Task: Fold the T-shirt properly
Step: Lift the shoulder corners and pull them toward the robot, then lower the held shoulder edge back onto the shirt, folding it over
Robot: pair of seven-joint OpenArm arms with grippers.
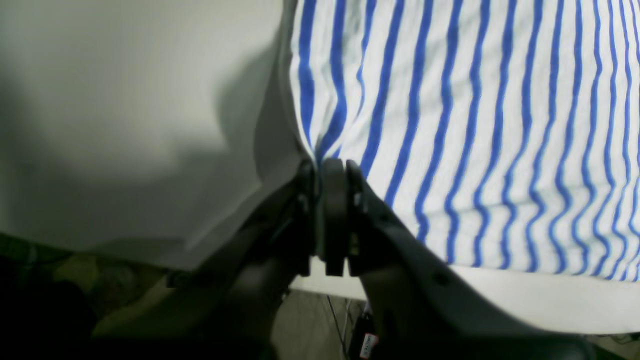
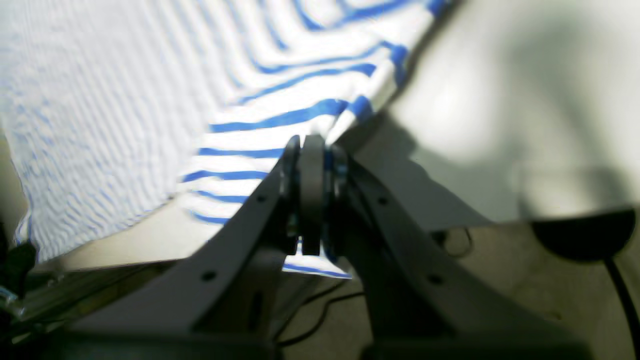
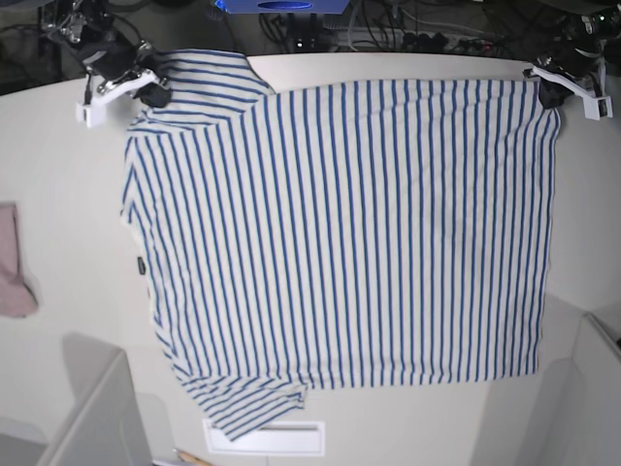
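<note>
The T-shirt (image 3: 349,233) lies spread flat on the white table (image 3: 58,146), its small dark neck label (image 3: 140,264) at the base view's left edge. My right pincer (image 3: 147,89) is pressed together on the sleeve corner at upper left; my left pincer (image 3: 549,89) pinches the hem corner at upper right. A pink cloth (image 3: 14,264) lies well apart from the shirt, at far left.

Each wrist view shows matte dark grey finger arms with small round screw holes, ending in rounded black pads. The left gripper (image 1: 330,170) and right gripper (image 2: 312,147) look alike. From the base view both carry white brackets over black bodies, above the desk (image 3: 58,175).
</note>
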